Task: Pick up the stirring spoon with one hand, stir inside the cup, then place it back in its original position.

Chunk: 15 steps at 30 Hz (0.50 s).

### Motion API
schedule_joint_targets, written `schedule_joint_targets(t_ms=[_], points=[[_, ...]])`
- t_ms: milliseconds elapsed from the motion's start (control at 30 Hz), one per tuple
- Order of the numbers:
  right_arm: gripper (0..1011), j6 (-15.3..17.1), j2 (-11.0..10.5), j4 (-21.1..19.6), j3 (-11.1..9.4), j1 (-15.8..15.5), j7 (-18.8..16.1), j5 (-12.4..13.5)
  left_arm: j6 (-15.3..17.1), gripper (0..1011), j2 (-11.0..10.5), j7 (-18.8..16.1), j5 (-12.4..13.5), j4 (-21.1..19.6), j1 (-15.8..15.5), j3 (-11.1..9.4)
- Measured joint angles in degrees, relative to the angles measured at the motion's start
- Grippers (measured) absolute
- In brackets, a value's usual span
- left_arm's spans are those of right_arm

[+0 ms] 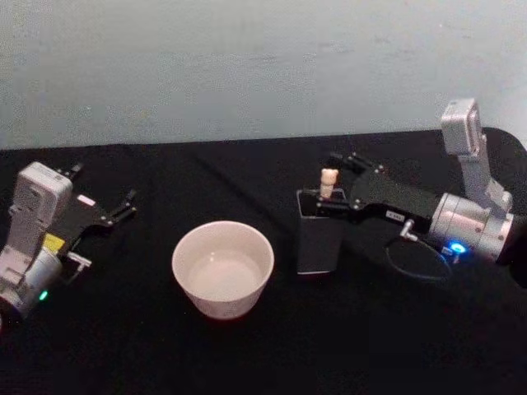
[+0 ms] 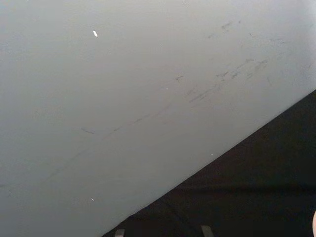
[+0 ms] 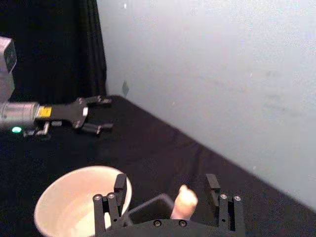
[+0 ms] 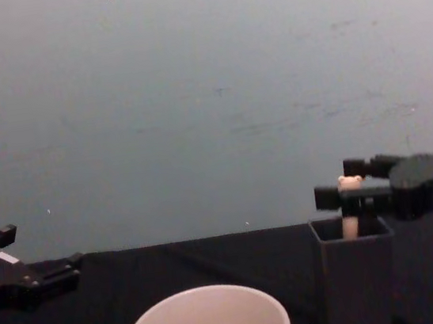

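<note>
We see the stirring spoon (image 1: 328, 182) standing upright in the dark grey square holder (image 1: 317, 239), its pale peach handle and tiny bear head poking above the rim. The holder sits on the black table (image 1: 123, 346), just to the right of the cream-white cup (image 1: 222, 268), the two close but apart.

Our right gripper (image 1: 335, 174) reaches in from the right and hangs level with the bear head. In the right wrist view its fingers (image 3: 120, 183) stand spread on either side of the spoon's top (image 3: 184, 201), with a gap on both sides (no contact that we can make out), so the jaws are wide and hold nothing. The chest view shows the same from the side: the dark fingertips flank the bear head (image 4: 350, 183) above the holder (image 4: 356, 279).

Our left gripper (image 1: 129, 202) rests over the table at the far left, well apart from the cup, its fingers parted and empty.
</note>
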<state>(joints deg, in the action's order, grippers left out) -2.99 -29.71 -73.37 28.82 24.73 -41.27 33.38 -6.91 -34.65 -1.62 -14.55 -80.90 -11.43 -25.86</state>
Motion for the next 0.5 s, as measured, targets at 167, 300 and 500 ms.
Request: schedule_joint_targets(t_ms=[167, 300, 500], points=[[1000, -2.19, 0.26, -1.23, -1.76, 0.77, 0.86, -0.12, 0.00, 1001, 0.00, 0.00, 0.00, 0.00, 0.00, 0.00], [1000, -3.90, 0.40, -2.58, -3.70, 0.97, 2.55, -0.10, 0.00, 1001, 0.00, 0.00, 0.00, 0.00, 0.00, 0.00], [1000, -4.13, 0.75, -4.55, -6.65, -0.25, 9.67, -2.23, 0.00, 1001, 0.00, 0.00, 0.00, 0.00, 0.00, 0.00]])
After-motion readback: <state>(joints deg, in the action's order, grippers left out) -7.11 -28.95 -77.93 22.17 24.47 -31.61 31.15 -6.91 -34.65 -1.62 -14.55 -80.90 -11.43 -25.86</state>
